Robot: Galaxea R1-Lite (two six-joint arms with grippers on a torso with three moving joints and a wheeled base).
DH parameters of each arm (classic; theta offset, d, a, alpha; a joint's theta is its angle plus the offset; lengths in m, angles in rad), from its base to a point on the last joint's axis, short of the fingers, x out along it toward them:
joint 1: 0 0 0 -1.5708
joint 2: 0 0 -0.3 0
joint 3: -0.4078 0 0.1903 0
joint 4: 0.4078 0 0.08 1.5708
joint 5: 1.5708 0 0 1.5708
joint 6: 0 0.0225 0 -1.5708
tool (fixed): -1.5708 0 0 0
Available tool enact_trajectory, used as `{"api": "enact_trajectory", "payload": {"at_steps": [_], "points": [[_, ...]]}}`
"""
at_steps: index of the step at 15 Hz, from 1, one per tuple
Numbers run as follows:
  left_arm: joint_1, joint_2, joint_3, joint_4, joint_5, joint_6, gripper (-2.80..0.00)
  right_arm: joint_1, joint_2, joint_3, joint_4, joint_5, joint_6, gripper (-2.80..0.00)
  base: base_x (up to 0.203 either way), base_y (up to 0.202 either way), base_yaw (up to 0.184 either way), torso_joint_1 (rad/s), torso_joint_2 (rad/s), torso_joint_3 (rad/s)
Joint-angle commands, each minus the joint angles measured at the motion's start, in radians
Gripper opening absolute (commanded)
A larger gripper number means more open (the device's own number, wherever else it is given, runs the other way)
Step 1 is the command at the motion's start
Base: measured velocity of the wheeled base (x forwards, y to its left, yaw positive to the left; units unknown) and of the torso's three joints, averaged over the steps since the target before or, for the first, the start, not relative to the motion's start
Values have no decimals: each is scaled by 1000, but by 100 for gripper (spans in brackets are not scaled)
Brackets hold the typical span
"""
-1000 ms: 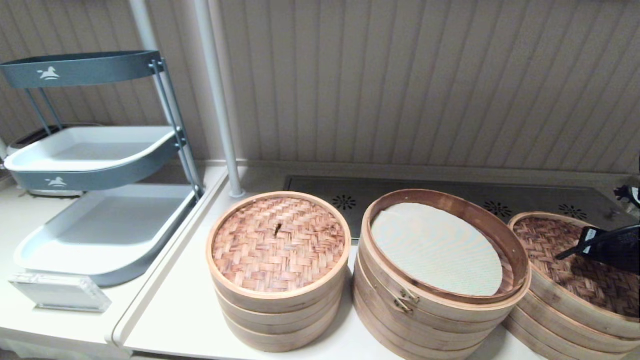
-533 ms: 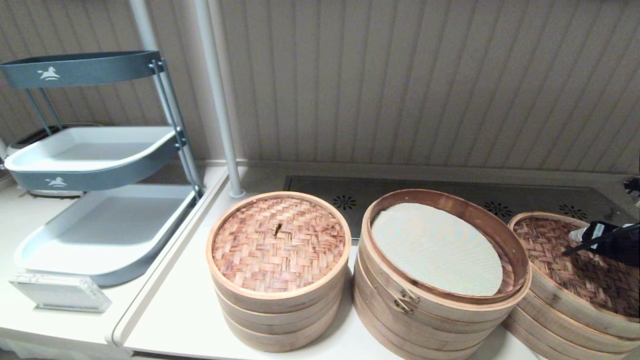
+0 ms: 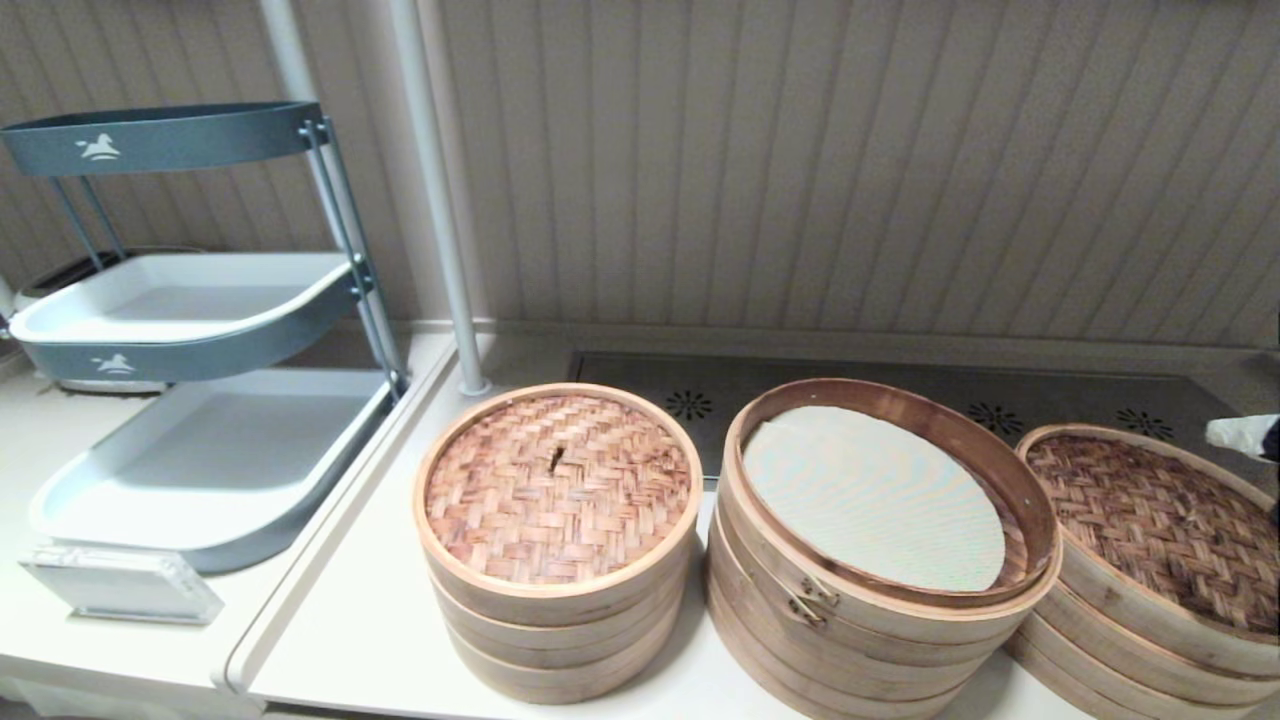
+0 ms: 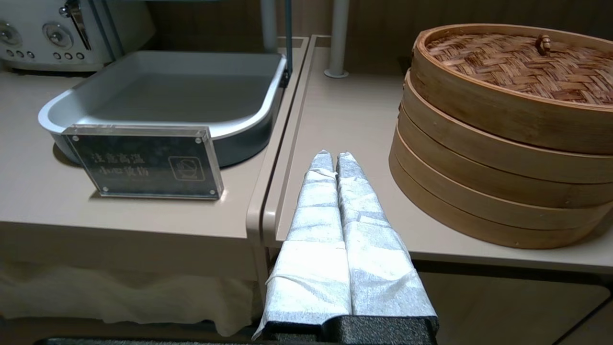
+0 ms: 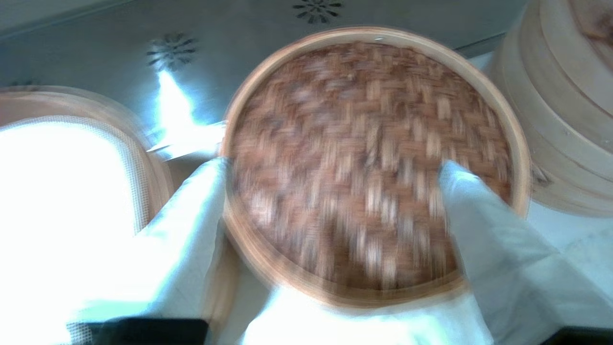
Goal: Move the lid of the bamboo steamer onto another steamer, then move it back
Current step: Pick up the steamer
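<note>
In the head view three steamers stand in a row on the table. The small steamer on the left has its own woven top on. The middle steamer is open, and a white liner lies inside it. The dark steamer is on the right, with its brown woven top bare. The right gripper hangs over the dark steamer, near its far right side. Its white wrapped fingers are spread wide apart and hold nothing. In the head view only one white tip shows at the right edge. In the right wrist view, something tall and pale stands just to the right of the dark steamer. It is another steamer. The left gripper waits at the near edge of the table, left of the small steamer. Its two fingers are pressed together and hold nothing. Far on the left is a gray tray rack with a little sign in front.
</note>
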Motion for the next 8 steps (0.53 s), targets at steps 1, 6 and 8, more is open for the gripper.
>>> {"api": "enact_trajectory", "payload": {"at_steps": [1, 6, 8], "points": [[1, -2, 25, -1, 0, 0, -280, 55, -205, -37, 150, 5, 1, -280, 0, 0, 0, 0, 0, 0], [2, -3, 25, -1, 0, 0, -280, 209, -439, -71, 436, 12, 2, -280, 0, 0, 0, 0, 0, 0], [0, -2, 25, -1, -1, 0, -280, 216, -531, -11, 454, 9, 3, -280, 0, 0, 0, 0, 0, 0]]}}
